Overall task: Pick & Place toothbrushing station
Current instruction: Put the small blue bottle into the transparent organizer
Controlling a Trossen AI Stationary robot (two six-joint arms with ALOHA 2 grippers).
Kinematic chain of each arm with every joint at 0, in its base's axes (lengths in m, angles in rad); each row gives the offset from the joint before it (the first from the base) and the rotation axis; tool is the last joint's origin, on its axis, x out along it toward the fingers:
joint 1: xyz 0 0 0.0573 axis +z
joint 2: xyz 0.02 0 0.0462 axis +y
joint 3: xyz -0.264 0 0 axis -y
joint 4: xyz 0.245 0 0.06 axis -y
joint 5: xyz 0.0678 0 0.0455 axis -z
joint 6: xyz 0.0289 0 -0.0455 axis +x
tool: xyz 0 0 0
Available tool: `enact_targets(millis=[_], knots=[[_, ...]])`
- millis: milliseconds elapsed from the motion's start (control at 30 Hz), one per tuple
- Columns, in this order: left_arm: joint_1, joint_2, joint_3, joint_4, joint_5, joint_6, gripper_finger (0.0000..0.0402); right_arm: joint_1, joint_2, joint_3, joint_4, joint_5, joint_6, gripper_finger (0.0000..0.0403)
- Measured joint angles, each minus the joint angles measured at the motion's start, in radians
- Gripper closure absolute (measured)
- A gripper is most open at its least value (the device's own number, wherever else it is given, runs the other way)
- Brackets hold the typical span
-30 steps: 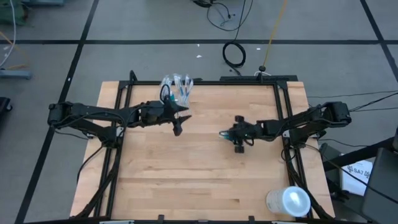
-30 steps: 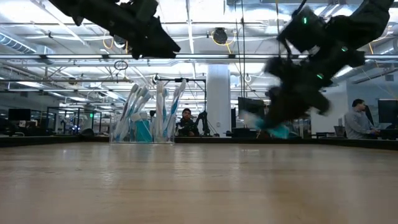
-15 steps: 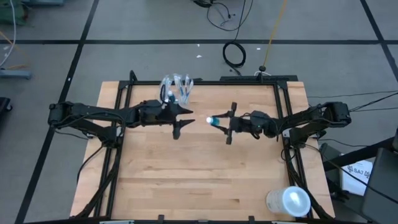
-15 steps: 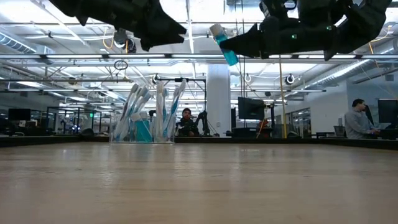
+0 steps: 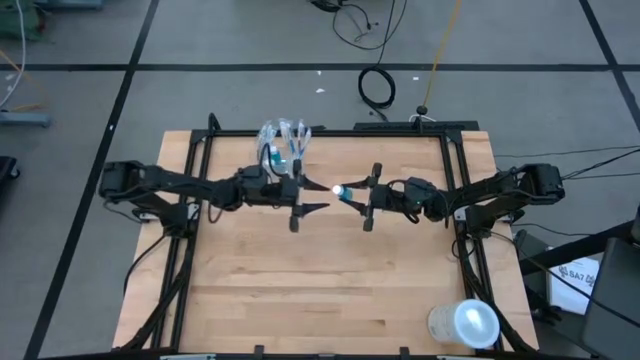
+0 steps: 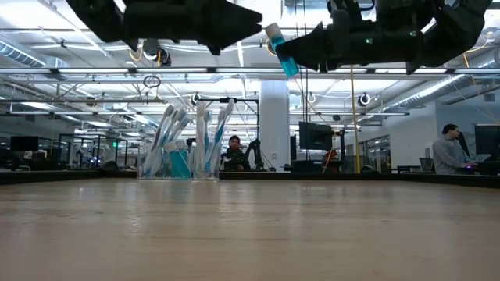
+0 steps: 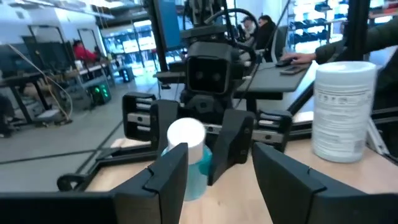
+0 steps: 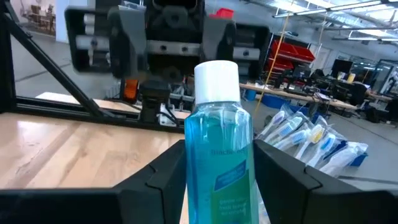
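The table (image 5: 330, 270) is a rectangular butcher-block top of pale wood strips, framed by dark metal rails along its left, right and far edges. Near the far edge, left of centre, a small clear plastic cup (image 5: 284, 140) stands on the wood, packed with blue-and-white toothbrushes (image 6: 209, 136) that fan upward and outward; a teal mouthwash bottle (image 6: 180, 163) sits upright among them. At the near right corner a larger whitish translucent cylinder (image 5: 465, 323) stands on the table, well apart from the cup. The table stands on a grey floor (image 5: 200, 60) marked with dark lines, where black cable (image 5: 377, 88) lies coiled beyond the far edge.
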Motion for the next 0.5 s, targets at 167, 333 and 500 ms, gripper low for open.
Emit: enact_targets(millis=[167,333,500], knots=[[0.022,0.093,0.021,0.095,0.0,0.001,0.0215,0.0,0.0,0.0,-0.002,0.002,-0.034,0.0248],[0.04,0.147,0.083,0.093,0.023,-0.053,0.0215,0.0,0.0,0.001,-0.001,0.002,-0.038,0.0246],[0.045,0.161,0.132,0.07,0.086,-0.044,0.0215,0.0,0.0,0.001,-0.01,0.002,-0.04,0.0247]])
